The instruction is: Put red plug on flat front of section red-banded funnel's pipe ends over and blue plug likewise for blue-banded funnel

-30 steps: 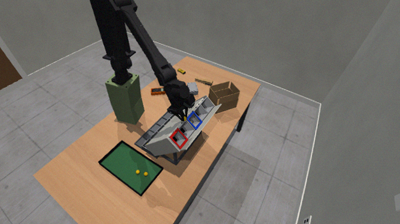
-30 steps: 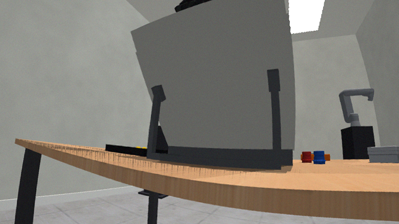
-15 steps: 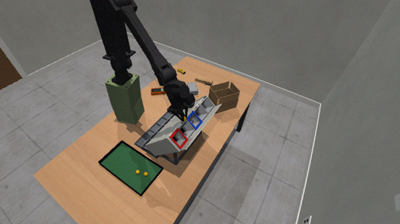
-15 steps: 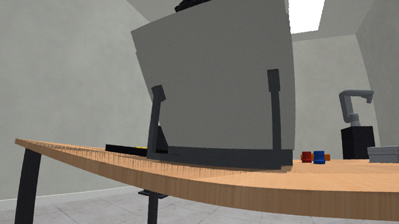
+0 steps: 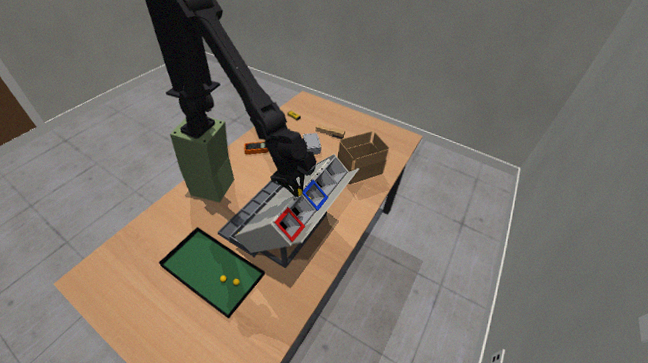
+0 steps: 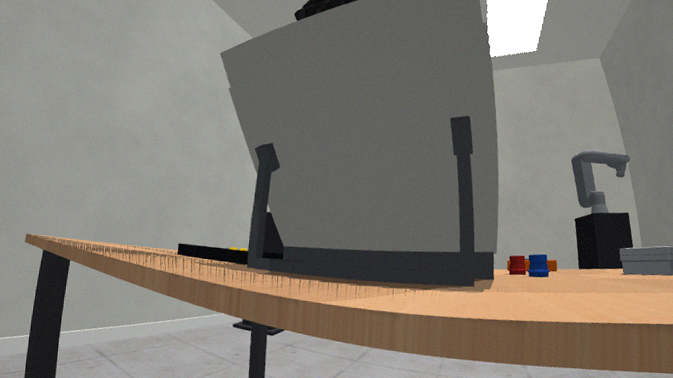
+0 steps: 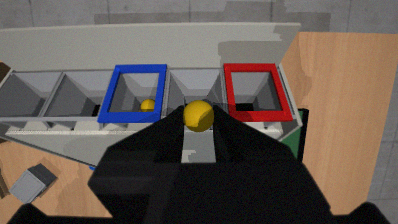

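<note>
My gripper is shut on a yellow marble. It hangs just above the row of funnels, over the plain funnel between the blue-banded funnel and the red-banded funnel. Another yellow marble lies inside the blue-banded funnel. The grey cover hides the pipes. The red plug and the blue plug stand side by side on the table behind the rig. Two marbles lie in the green tray.
The dark sectioned tray runs along the rig's front. A cardboard box, a grey box, an orange device and small items lie at the table's far end. The arm's green pedestal stands at the left edge.
</note>
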### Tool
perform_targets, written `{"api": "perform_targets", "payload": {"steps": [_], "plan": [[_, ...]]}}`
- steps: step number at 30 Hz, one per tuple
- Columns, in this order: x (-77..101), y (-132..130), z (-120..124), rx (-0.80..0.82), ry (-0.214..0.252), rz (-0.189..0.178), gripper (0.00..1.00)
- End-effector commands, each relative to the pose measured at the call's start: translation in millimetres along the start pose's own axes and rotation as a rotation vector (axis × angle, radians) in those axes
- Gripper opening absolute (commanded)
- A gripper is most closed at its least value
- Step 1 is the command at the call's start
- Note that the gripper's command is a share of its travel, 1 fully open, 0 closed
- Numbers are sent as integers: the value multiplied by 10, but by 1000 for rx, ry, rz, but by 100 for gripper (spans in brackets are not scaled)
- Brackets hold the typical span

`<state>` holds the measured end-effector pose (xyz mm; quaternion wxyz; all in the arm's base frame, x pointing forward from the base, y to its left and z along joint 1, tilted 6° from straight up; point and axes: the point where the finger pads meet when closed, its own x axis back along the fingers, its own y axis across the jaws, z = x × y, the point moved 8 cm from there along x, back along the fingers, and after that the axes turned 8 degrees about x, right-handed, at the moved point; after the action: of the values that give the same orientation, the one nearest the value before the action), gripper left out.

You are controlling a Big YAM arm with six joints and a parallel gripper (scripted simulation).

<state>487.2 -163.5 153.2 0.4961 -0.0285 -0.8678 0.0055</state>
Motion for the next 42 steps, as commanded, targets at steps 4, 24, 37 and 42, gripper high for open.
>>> {"api": "perform_targets", "payload": {"steps": [4,24,37,42], "plan": [[6,4,-207,4,-26,3,0],[6,5,-207,6,-26,3,0],[4,5,-213,6,-26,3,0],[-4,9,-242,6,-26,3,0]]}}
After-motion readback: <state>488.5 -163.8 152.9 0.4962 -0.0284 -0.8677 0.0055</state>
